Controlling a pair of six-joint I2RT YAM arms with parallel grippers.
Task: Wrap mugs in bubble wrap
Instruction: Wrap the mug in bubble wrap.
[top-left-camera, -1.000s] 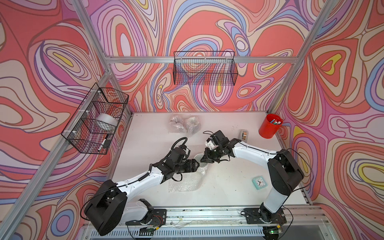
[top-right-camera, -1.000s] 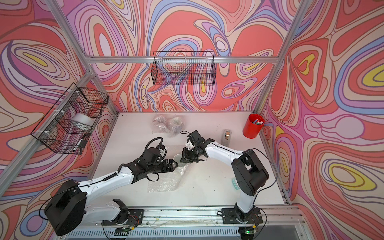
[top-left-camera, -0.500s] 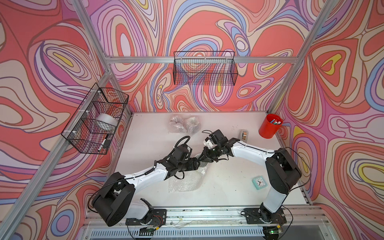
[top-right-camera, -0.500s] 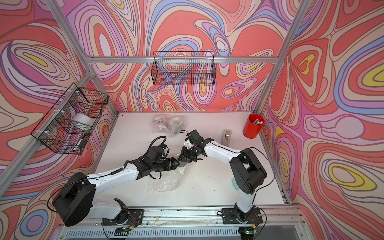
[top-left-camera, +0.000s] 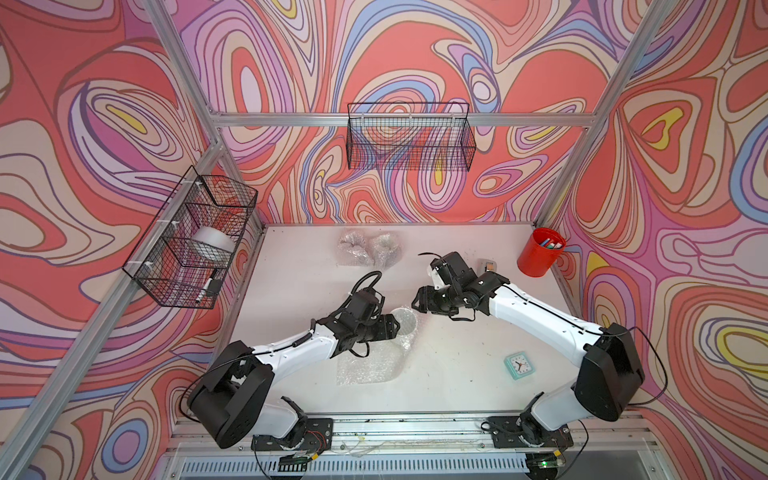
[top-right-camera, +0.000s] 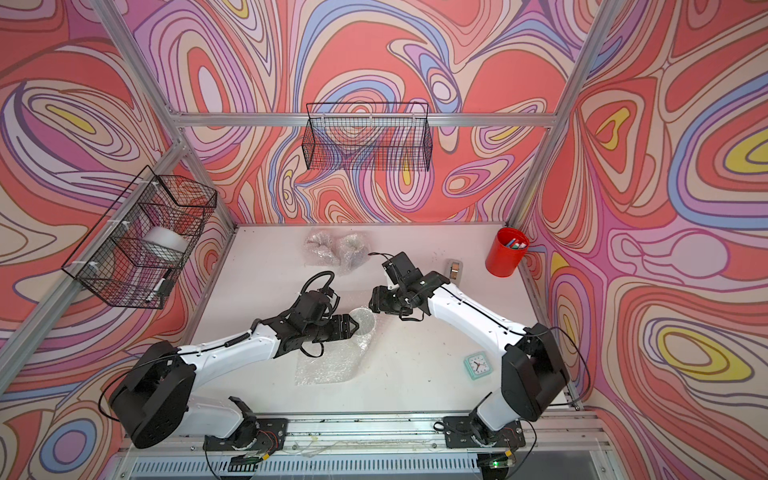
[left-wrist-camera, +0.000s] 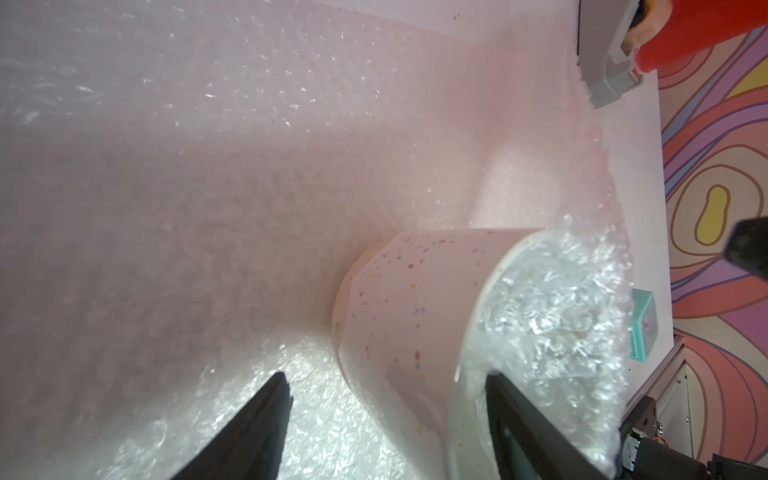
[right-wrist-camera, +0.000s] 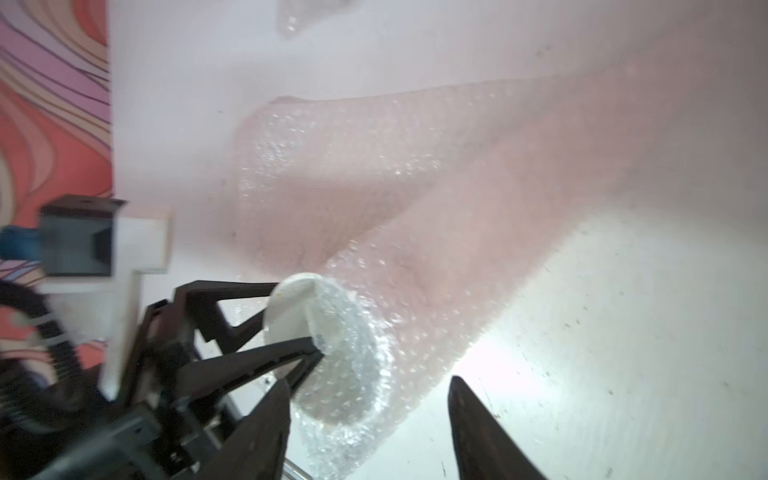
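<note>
A white speckled mug (top-left-camera: 404, 320) (left-wrist-camera: 407, 299) stands mid-table on a sheet of bubble wrap (top-left-camera: 370, 365) (top-right-camera: 328, 365). The wrap runs up its side and is stuffed into its mouth. My left gripper (top-left-camera: 390, 326) (left-wrist-camera: 388, 380) is open and straddles the mug. One finger lies in the wrap-lined mouth; the other stays outside, apart from the wall. My right gripper (top-left-camera: 417, 301) (right-wrist-camera: 370, 386) hangs open just right of the mug with nothing between its fingers. Two bubble-wrapped bundles (top-left-camera: 368, 249) sit at the back; their contents are hidden.
At the back right stand a red pen cup (top-left-camera: 540, 251) and a tape dispenser (top-left-camera: 489, 265). A small mint clock (top-left-camera: 518, 365) lies front right. Wire baskets hang on the back wall (top-left-camera: 409, 137) and the left wall (top-left-camera: 191, 237).
My right gripper has opened, let go of the bubble wrap at the mug's mouth and drawn back slightly. The left arm has barely moved at the mug.
</note>
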